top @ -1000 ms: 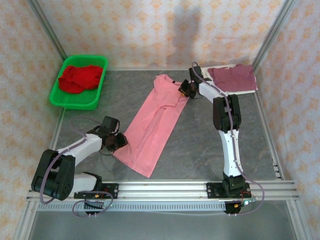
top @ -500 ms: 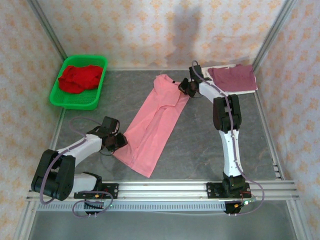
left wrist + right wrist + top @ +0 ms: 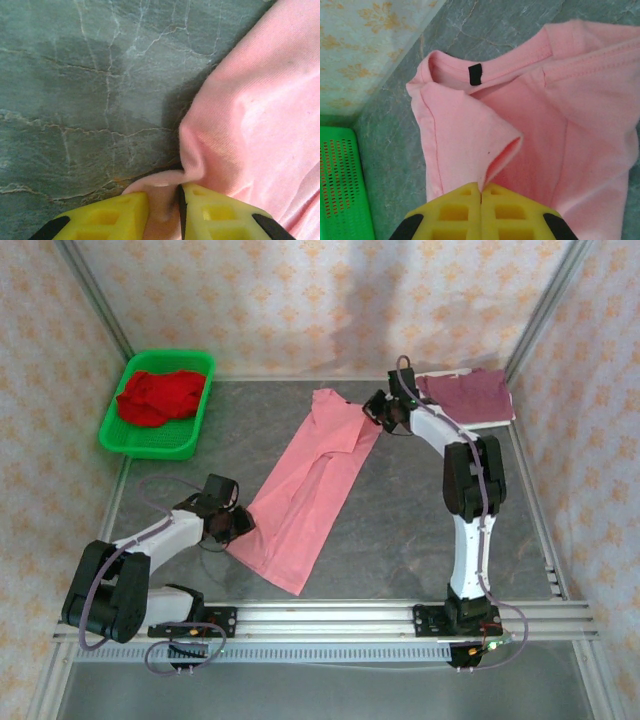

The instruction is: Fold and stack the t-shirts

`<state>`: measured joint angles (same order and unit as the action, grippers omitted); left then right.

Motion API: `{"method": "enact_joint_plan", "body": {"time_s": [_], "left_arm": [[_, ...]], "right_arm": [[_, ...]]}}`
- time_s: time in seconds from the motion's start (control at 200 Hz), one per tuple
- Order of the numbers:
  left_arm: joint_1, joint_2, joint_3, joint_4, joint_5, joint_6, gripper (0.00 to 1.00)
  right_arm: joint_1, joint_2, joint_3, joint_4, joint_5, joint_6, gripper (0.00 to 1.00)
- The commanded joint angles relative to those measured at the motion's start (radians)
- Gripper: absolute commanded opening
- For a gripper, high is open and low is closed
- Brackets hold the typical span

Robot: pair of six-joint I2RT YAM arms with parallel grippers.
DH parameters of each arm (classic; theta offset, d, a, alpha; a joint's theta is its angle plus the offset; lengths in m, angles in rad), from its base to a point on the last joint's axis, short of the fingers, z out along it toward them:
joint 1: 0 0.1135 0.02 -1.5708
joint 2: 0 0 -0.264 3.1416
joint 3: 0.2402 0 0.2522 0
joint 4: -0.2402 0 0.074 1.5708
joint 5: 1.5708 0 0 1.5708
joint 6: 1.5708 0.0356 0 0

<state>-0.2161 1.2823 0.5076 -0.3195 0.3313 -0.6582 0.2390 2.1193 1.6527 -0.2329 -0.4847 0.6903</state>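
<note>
Left gripper [image 3: 177,192]: part open around a bit of hem at the near corner of the salmon-pink t-shirt [image 3: 310,485].
Shirt position: flat and diagonal across mid-table, folded narrow lengthwise.
Right gripper [image 3: 481,189]: jaws shut, apparently nipping the sleeve edge beside the collar.
Recommended procedure: raise both ends evenly, carry one end over the other, align the edges, avoid dragging slack.
Likely stack target: maroon t-shirt [image 3: 465,393], far right.
</note>
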Motion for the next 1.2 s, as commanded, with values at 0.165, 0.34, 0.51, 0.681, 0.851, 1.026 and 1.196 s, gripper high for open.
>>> {"method": "enact_joint_plan", "body": {"time_s": [0.165, 0.34, 0.51, 0.681, 0.851, 1.026, 1.196], "left_arm": [[-0.005, 0.002, -0.070, -0.103, -0.062, -0.027, 0.27], [-0.005, -0.078, -0.087, -0.147, -0.039, -0.056, 0.27], [-0.006, -0.194, -0.114, -0.228, -0.032, -0.075, 0.27], [-0.005, -0.284, -0.160, -0.229, 0.004, -0.099, 0.27], [-0.005, -0.346, -0.115, -0.258, 0.016, -0.081, 0.29], [-0.005, -0.353, 0.001, -0.251, 0.045, -0.044, 0.33], [-0.005, -0.250, 0.096, -0.185, 0.046, -0.014, 0.33]], "right_arm": [[-0.003, -0.040, -0.075, 0.023, 0.076, 0.071, 0.00], [-0.004, 0.033, -0.070, -0.005, 0.103, 0.077, 0.00], [-0.004, 0.071, -0.077, -0.004, 0.124, 0.091, 0.00], [-0.003, 0.109, -0.052, -0.005, 0.108, 0.088, 0.00], [-0.001, 0.079, -0.043, -0.005, 0.115, 0.064, 0.16], [0.010, 0.003, 0.011, -0.123, 0.187, -0.034, 0.29], [0.057, -0.049, 0.035, -0.218, 0.262, -0.103, 0.35]]}}
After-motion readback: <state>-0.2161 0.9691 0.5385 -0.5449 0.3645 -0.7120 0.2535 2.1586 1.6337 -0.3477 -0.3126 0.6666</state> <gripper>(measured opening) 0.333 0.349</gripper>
